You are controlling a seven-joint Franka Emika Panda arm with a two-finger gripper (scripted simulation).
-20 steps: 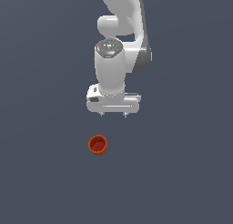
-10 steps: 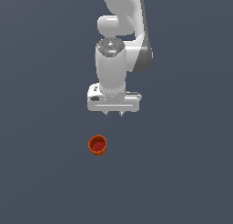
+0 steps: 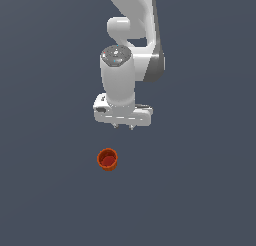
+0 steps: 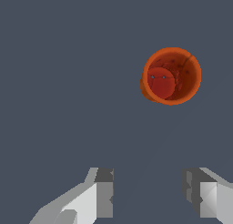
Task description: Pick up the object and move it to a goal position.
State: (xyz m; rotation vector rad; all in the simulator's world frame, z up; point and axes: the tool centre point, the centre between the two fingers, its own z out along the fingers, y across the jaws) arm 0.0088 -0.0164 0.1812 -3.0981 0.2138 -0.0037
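Gripper: gripper [image 4: 148, 198] empty, its two fingers [image 4: 103, 193] spread apart with bare floor between them; in the exterior view only the fingertips show under the white hand [image 3: 123, 125].
Change: over the last second the hand has slid a little toward the exterior view's left and seems to have come somewhat lower, closing on the cup; the cup has not shifted.
Meaning for the task: judged as the approach stage; nothing is grasped and nothing lifted, so the carry to the goal has not begun. No goal marker can be seen.
Cup position: cup [image 3: 107, 159] stands alone on the grey floor [image 3: 200, 190], below the hand in the exterior view and somewhat toward that view's left, well apart from the fingertips.
Alignment: in the wrist view the cup [image 4: 171, 76] sits off the midline between the fingers, so a sideways correction looks needed before descending.
Cup appearance: small, round, upright, orange-red wall, darker red inside, thin rim, open mouth facing up.
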